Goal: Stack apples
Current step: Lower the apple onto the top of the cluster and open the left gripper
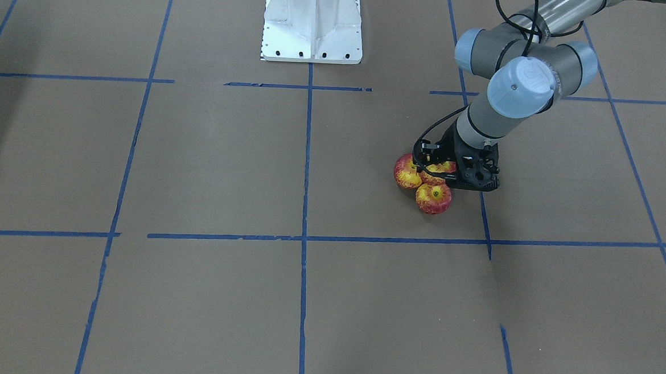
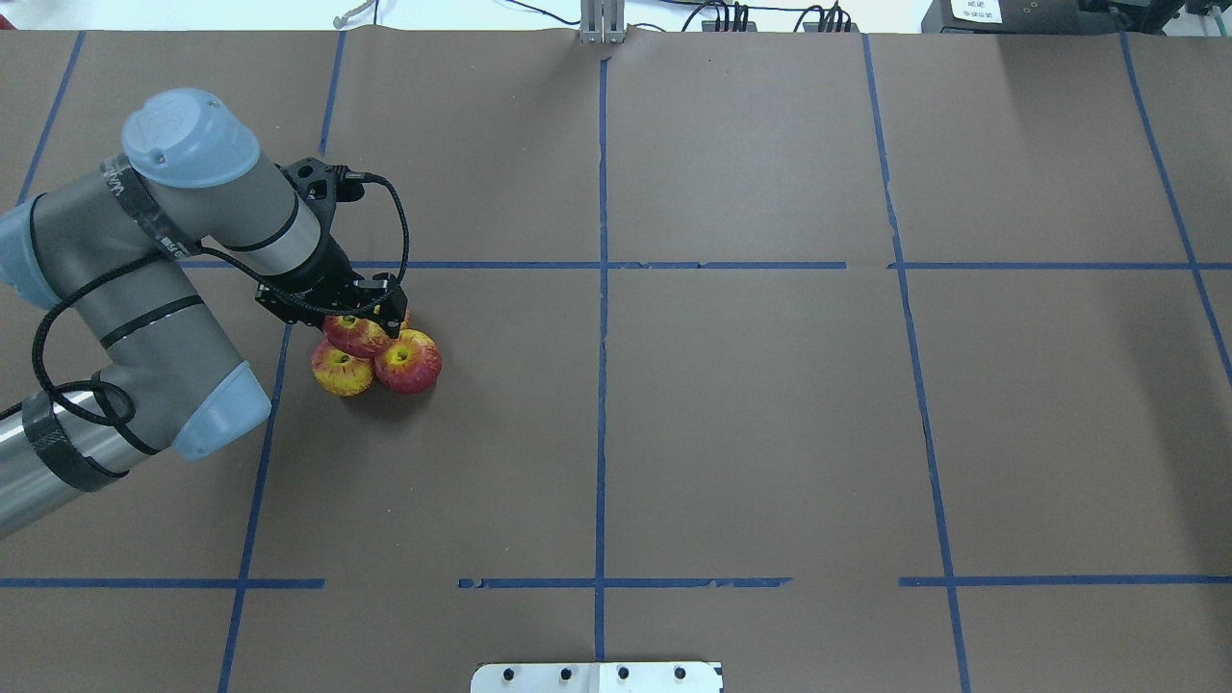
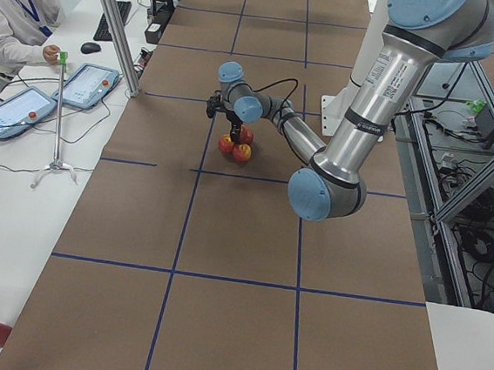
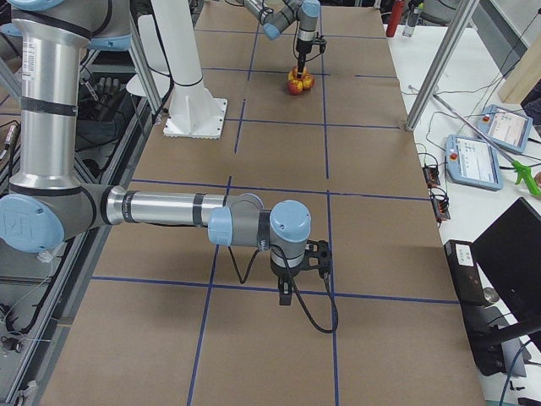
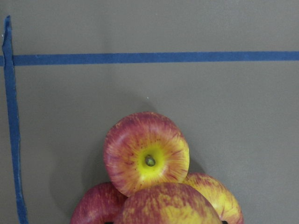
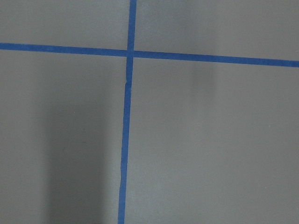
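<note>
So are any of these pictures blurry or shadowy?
Left wrist view: the dimpled apple is sharp, the nearest apple softer and cut off. Right wrist view: blurry shadow bands on the brown paper. Overhead: even light, soft shadow beside the apples.

Cameras look down from both long edges and both ends of the table (image 2: pixel 751 433), all sharing the apples (image 2: pixel 364 345). Wrist cameras look straight down, close up.

Top apple (image 5: pixel 168 206) cut off at bottom edge, hold of left gripper (image 2: pixel 366 322) hidden, right gripper (image 4: pixel 286 296) too small to judge
</note>
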You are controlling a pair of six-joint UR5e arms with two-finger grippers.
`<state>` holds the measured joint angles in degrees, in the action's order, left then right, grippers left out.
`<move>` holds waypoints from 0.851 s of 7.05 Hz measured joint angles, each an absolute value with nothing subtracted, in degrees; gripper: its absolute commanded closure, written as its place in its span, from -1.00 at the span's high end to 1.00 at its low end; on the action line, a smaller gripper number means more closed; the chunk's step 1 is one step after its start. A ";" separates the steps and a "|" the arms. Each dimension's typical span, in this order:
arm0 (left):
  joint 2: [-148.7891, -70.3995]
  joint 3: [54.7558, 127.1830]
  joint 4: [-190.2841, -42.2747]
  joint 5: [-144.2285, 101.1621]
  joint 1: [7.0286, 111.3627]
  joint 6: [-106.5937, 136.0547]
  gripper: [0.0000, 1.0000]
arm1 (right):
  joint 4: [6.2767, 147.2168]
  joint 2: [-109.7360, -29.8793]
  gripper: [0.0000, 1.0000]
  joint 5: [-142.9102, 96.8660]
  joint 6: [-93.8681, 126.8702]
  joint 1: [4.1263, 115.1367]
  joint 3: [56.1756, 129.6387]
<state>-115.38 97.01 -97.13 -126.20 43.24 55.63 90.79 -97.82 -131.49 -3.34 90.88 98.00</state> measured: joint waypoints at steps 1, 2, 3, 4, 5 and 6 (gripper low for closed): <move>-115.27 97.01 -97.12 -126.20 42.99 55.64 0.99 | 90.79 -97.82 1.00 -131.48 -3.34 90.88 98.00; -115.11 97.17 -97.11 -126.20 42.87 55.66 1.00 | 90.79 -97.82 1.00 -131.49 -3.34 90.88 98.00; -114.91 97.38 -97.10 -126.16 42.77 55.69 1.00 | 90.79 -97.82 1.00 -131.48 -3.34 90.88 98.00; -114.84 97.63 -97.12 -126.13 42.82 55.71 1.00 | 90.79 -97.82 1.00 -131.48 -3.34 90.88 98.00; -114.78 98.13 -96.65 -126.14 43.00 55.68 1.00 | 90.79 -97.82 1.00 -131.48 -3.34 90.88 98.00; -114.71 99.87 -94.30 -126.16 43.48 55.43 1.00 | 90.79 -97.82 1.00 -131.48 -3.34 90.88 98.00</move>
